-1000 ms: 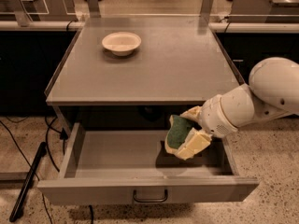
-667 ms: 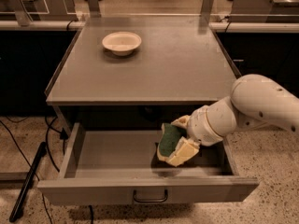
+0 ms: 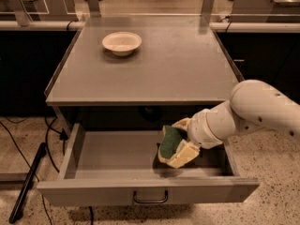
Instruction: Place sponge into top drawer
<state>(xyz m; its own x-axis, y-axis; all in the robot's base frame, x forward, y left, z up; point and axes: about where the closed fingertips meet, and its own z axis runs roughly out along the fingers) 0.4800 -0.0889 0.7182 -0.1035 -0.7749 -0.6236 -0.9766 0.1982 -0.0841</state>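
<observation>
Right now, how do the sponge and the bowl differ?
The sponge is dark green over pale yellow, while the bowl is cream. The sponge is smaller than the bowl. The sponge is held tilted in the gripper, low inside the open top drawer. The bowl sits upright on the tabletop, with nothing touching it.

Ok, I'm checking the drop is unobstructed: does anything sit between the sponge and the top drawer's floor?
Nothing visible does. The gripper holds the sponge low inside the open top drawer, right of centre, over bare floor. The bowl sits up on the tabletop, well apart.
</observation>
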